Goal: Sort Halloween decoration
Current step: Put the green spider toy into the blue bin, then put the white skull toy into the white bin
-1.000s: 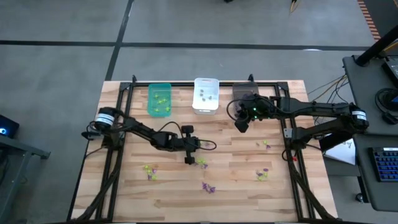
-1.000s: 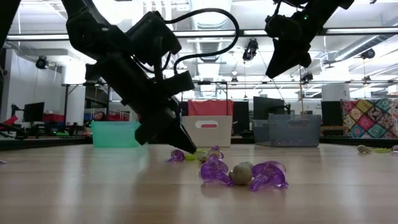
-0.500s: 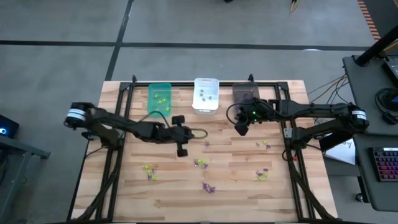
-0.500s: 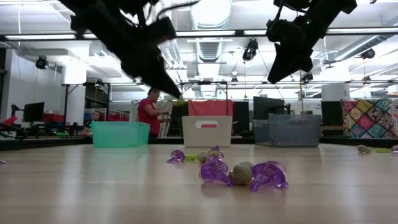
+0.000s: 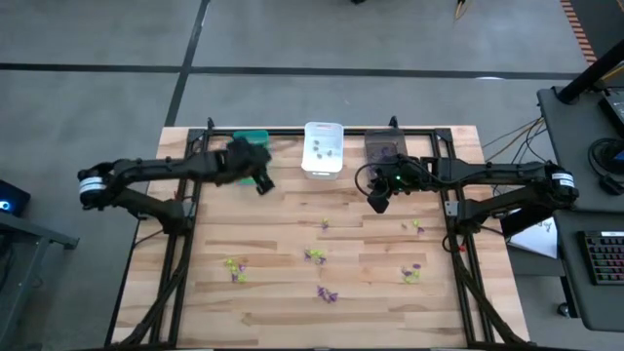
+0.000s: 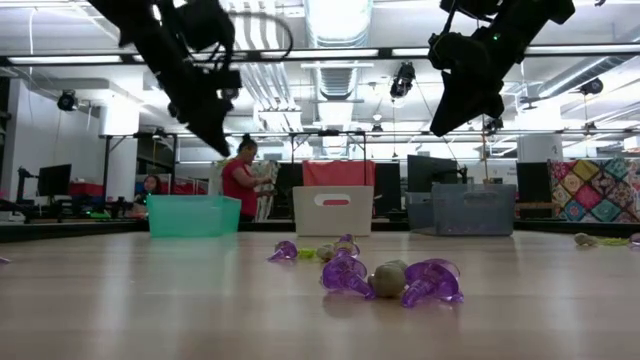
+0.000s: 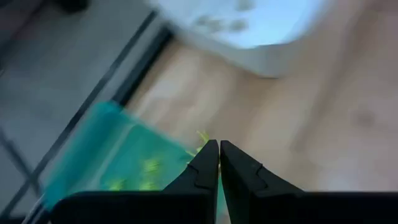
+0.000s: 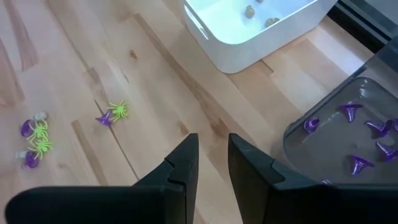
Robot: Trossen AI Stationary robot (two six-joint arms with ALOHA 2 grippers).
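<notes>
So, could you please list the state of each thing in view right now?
left claw: shut on a yellow-green trinket, above the green bin
right claw: open, empty, raised near the dark grey bin
green bin: holds yellow-green trinkets
white bin: holds greyish pieces
dark grey bin: holds purple trinkets
loose trinkets: scattered on the table, unsorted

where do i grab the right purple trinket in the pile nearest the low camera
Probably its narrow middle, from straight above: the purple trinket lies on its side on the table, and a greyish ball touches one end, blocking a sideways approach.
</notes>
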